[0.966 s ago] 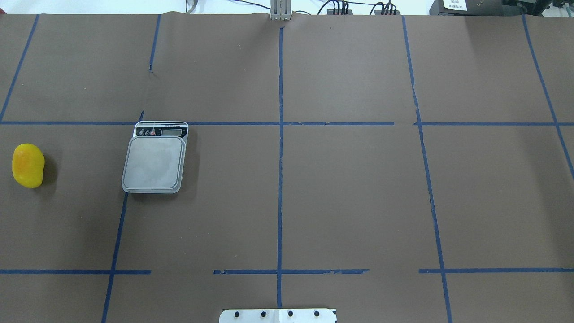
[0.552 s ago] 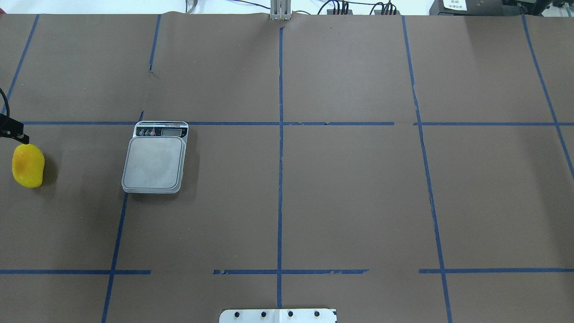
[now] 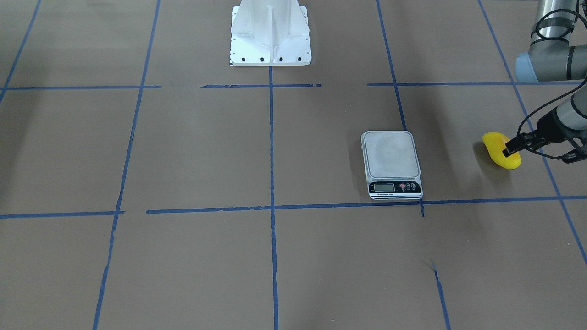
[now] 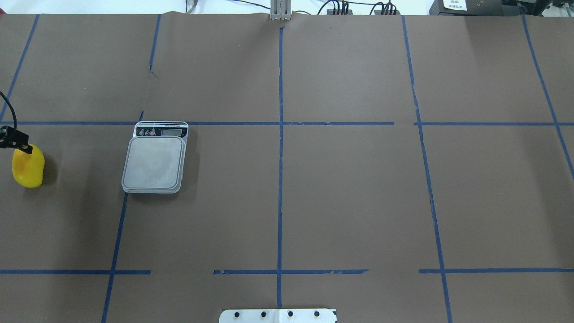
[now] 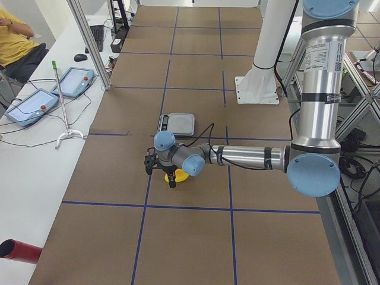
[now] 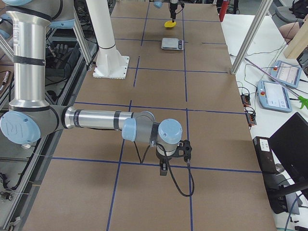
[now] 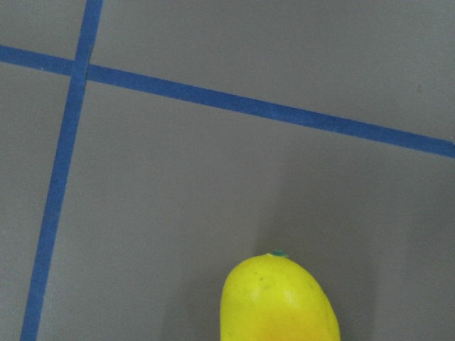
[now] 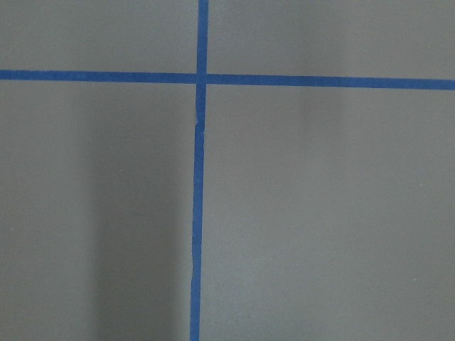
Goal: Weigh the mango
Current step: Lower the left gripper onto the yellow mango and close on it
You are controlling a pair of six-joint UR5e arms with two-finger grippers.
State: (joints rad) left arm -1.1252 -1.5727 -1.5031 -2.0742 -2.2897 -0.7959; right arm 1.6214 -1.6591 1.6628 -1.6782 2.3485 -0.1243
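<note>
The mango (image 4: 28, 167) lies on the brown table at the far left of the overhead view, well left of the kitchen scale (image 4: 154, 162), whose platform is bare. It also shows in the front view (image 3: 497, 145) and at the bottom of the left wrist view (image 7: 279, 302). My left arm's wrist hangs over the mango, and a black wrist part (image 4: 14, 139) covers the mango's far end. My left gripper (image 5: 150, 164) is just beside the mango; it is open. My right gripper (image 6: 186, 149) hovers over bare table far from both; it is open.
Blue tape lines cross the brown table cover. The white robot base (image 3: 270, 32) stands at the table's middle edge. Tablets and cables lie on the side bench (image 5: 35, 107) beyond the table.
The left arm's black wrist part came into the overhead view from the left edge and now sits over the mango's far end. Mango and scale have not moved.
</note>
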